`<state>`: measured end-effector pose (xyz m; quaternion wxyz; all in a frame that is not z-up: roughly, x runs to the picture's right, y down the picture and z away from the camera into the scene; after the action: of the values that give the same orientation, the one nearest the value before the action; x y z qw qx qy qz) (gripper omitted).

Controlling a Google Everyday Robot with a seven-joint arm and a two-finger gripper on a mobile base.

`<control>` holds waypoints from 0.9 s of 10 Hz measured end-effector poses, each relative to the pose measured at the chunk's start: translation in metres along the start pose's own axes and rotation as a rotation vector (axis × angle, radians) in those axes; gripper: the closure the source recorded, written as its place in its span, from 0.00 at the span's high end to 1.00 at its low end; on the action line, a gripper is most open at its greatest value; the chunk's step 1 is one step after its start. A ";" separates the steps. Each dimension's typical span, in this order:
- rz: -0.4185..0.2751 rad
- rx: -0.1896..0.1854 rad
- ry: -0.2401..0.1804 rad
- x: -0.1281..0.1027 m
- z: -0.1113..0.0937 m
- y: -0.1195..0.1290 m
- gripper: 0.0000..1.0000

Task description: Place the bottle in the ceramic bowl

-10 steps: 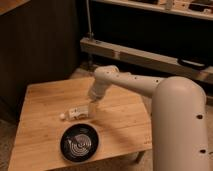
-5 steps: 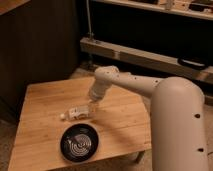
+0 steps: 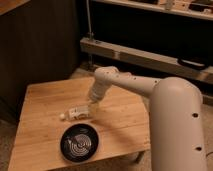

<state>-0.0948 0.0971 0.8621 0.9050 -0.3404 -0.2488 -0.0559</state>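
The bottle (image 3: 74, 113) is small, whitish-clear with a white cap, and lies on its side on the wooden table (image 3: 45, 100), cap pointing left. My gripper (image 3: 88, 110) is at the bottle's right end, low over the table, at the end of the white arm reaching in from the right. The ceramic bowl (image 3: 79, 143) is round, black, with white curved lines inside. It sits near the table's front edge, just below the bottle, with nothing in it.
The table's front edge runs just below the bowl and its right edge lies under my arm. A dark wall and a metal shelf frame (image 3: 145, 55) stand behind the table.
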 end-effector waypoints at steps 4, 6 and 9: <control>0.011 -0.012 0.003 0.003 0.005 0.005 0.65; 0.013 -0.018 0.007 0.004 0.008 0.008 0.65; 0.017 -0.028 0.011 0.006 0.012 0.010 0.65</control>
<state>-0.0915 0.1134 0.8669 0.9019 -0.3550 -0.2402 -0.0534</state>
